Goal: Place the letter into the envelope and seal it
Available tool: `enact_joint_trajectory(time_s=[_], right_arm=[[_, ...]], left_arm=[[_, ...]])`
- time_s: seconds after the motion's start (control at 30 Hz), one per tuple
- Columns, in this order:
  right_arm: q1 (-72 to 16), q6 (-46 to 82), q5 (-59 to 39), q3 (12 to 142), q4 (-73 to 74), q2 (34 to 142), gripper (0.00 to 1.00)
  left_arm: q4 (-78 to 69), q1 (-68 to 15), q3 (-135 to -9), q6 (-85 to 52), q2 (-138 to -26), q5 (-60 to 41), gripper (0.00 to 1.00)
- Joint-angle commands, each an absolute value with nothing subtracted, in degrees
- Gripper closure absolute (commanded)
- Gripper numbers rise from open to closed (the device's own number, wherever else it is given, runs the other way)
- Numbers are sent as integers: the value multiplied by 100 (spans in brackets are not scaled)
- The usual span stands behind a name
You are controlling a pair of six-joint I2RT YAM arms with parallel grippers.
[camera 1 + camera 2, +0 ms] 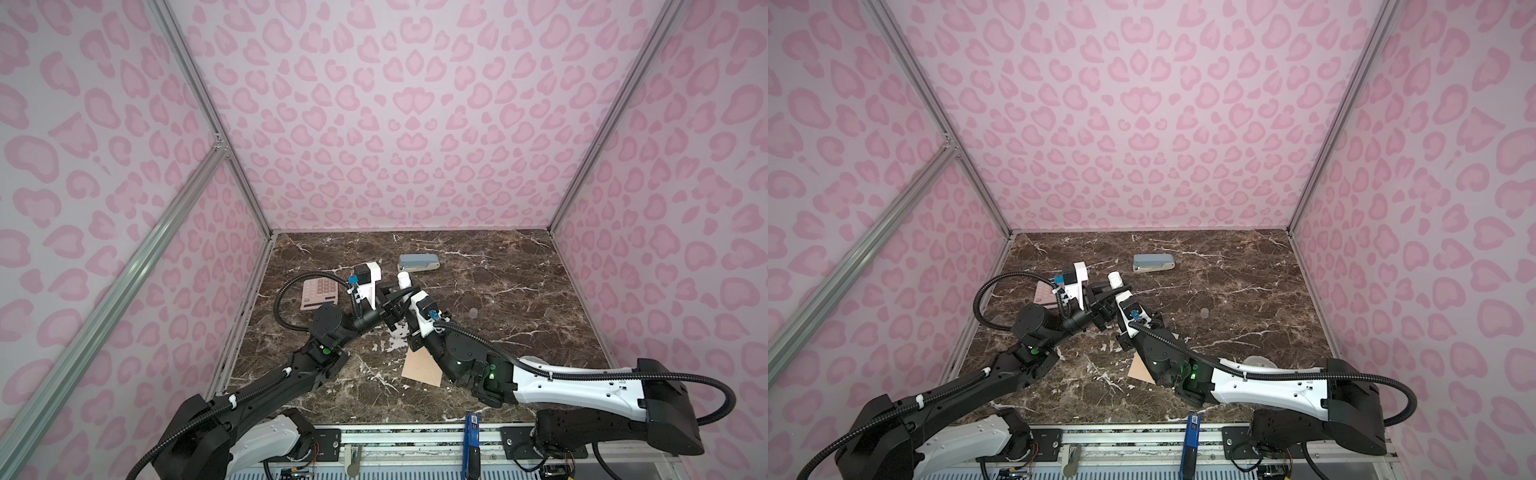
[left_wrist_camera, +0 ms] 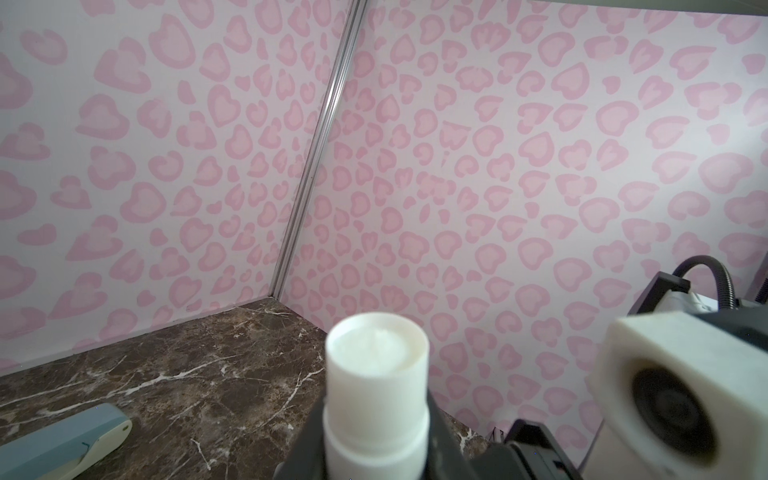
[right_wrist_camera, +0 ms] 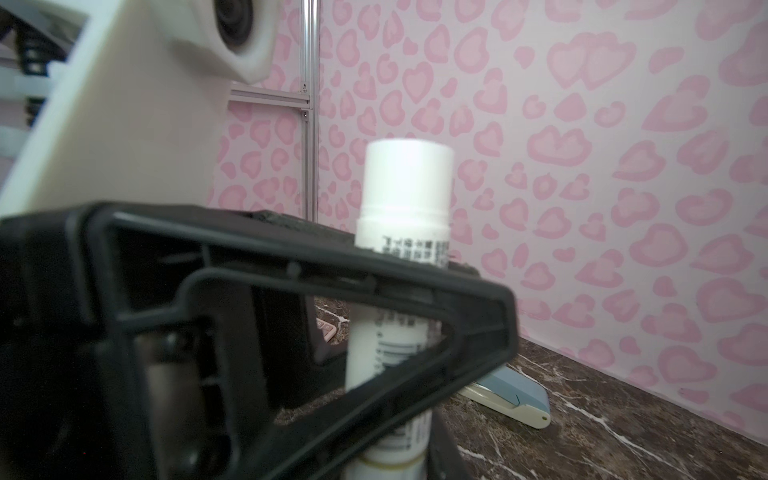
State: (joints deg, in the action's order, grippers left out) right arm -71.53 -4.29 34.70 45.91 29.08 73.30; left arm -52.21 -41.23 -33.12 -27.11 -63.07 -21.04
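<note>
The peach envelope (image 1: 422, 365) (image 1: 1140, 368) lies flat on the marble table, partly under my right arm. The letter is out of view. Above the table's middle, my left gripper (image 1: 395, 291) (image 2: 376, 440) is shut on an upright white glue stick (image 1: 404, 279) (image 1: 1115, 279) (image 2: 376, 374) (image 3: 405, 199), uncapped, with the glue showing at its top. My right gripper (image 1: 401, 303) (image 3: 388, 461) has its jaws on either side of the stick's lower end; whether they press on it does not show.
A blue-grey stapler (image 1: 417, 262) (image 3: 511, 399) lies behind the grippers. A pink calculator (image 1: 319, 293) sits at the left, and a small clear cap (image 1: 473, 311) lies to the right. Pink patterned walls enclose the table (image 1: 519, 291) on three sides.
</note>
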Motion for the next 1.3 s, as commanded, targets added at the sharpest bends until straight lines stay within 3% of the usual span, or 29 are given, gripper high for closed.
enact_joint_trajectory(time_s=[0.0, 0.23, 0.67, 1.0, 1.27], right_arm=[[-7164, -499, 3585, 4504, 2852, 7318, 62], [-7096, -518, 3329, 4023, 2363, 6834, 51], [-5166, 686, 2849, 3638, 536, 5830, 53], [-3369, 2674, 2111, 5469, -2785, 7434, 53], [-2778, 3101, 1255, 6554, -3949, 8738, 52]], left_arm=[[-5105, -4127, -3236, -2604, -6178, -1978, 96], [-4740, -4013, -3049, -2445, -5755, -1556, 96], [-3634, -3824, -3149, -2017, -5255, -1594, 96], [-3021, -4055, -2901, -1812, -5371, -1358, 96], [-2918, -4304, -2865, -1611, -5801, -968, 96]])
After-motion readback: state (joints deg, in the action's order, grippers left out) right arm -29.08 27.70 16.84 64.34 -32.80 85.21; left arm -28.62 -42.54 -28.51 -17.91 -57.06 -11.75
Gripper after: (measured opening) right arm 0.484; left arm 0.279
